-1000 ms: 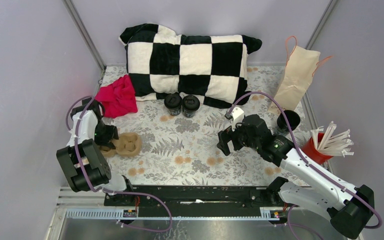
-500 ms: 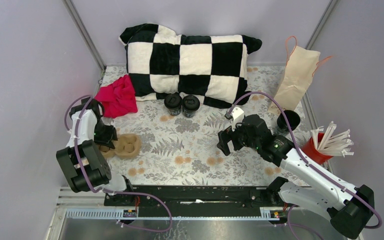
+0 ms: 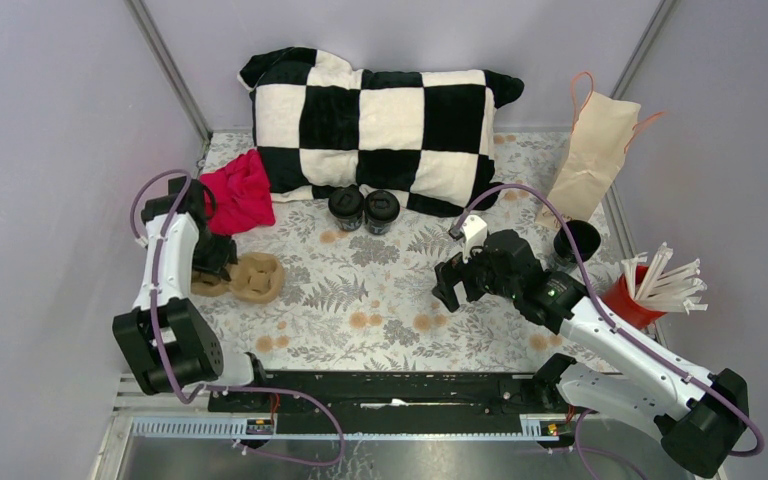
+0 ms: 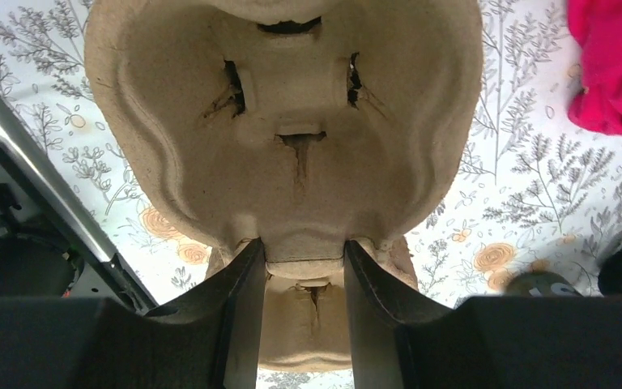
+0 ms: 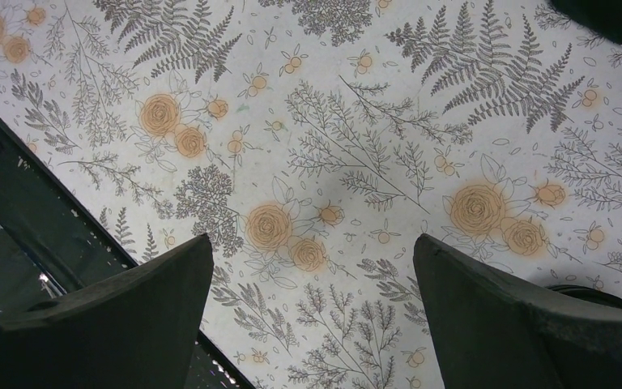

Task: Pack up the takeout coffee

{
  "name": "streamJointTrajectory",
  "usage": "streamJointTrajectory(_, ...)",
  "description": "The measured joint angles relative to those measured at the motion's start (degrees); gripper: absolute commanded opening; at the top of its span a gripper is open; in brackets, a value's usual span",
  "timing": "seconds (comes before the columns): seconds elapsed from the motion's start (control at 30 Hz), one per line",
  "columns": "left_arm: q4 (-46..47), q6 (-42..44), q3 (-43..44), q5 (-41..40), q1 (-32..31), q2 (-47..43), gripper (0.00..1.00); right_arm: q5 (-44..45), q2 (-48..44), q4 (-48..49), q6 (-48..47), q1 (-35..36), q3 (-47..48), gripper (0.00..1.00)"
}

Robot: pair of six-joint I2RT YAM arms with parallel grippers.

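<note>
1. Since a second ago, the left arm has risen a little. The cup carrier has gone with it, lifted up. The left jaws have narrowed onto it. The right arm hasn't budged.
2. Right gripper: spread wide, nothing between the fingers, only flowered tablecloth under it.
3. Red cup of straws: off to the right gripper's right and back toward its base, well apart from it.
4. Left gripper: clamped on the cup carrier's narrow middle, between its two cup wells, one finger on each side. The carrier is off the cloth.
5. Open black cup: right of the right gripper, slightly beyond it, not touching.
6. Lidded cups: upright, side by side and just about touching. They sit beyond the left gripper to its right, and beyond the right gripper to its left, well apart from both. Neither is in the carrier.
7. Red cloth: bunched up just beyond the left gripper.
8. Checkered pillow: directly behind the lidded cups, its near edge against them.
9. Paper bag: far beyond the right gripper, to its right, leaning up at the back corner.
</note>
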Motion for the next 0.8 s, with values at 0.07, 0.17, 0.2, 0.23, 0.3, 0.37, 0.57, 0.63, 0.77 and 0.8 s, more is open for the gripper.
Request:
streamJointTrajectory(0.07,-0.20,0.04,0.55,0.46,-0.13,0.87,0.11,-0.07,0.02,0.17,0.00,0.04,0.00,1.00)
streamJointTrajectory(0.17,-1.92,-1.38,1.55,-1.51,-3.04,1.68,0.04,0.02,0.02,0.20,0.00,0.20,0.00,1.00)
streamJointTrajectory(0.2,-1.46,-1.73,1.55,-2.34,-5.07,1.14,0.00,0.04,0.02,0.20,0.00,0.24,0.00,1.00)
streamJointTrajectory(0.23,-0.74,-1.70,1.31,-1.95,-6.03,0.70,0.00,0.00,0.02,0.24,0.02,0.28,0.00,1.00)
streamJointTrajectory(0.3,1.40,-1.66,-0.72,1.84,-6.49,-0.28,0.00,-0.09,0.11,0.26,0.02,0.35,0.00,1.00)
streamJointTrajectory(0.37,0.83,-2.23,-2.05,2.71,-7.23,-0.28,0.04,-0.07,0.57,0.26,0.02,0.37,0.00,1.00)
streamJointTrajectory(0.57,4.74,-1.81,-8.81,8.02,-6.10,-4.68,0.00,-1.64,3.28,1.36,1.09,0.42,0.15,1.00)
streamJointTrajectory(0.63,4.98,-2.08,-12.72,9.97,-3.39,-5.49,0.00,-3.56,6.43,1.95,2.05,0.50,1.55,1.00)
streamJointTrajectory(0.77,4.90,-3.54,-17.22,14.16,-3.58,-7.80,0.00,-10.38,18.45,5.53,6.38,0.68,7.91,0.91)
streamJointTrajectory(0.8,4.90,-3.91,-17.77,15.34,-3.69,-8.55,0.00,-12.44,22.05,7.02,7.69,0.76,9.81,0.89)
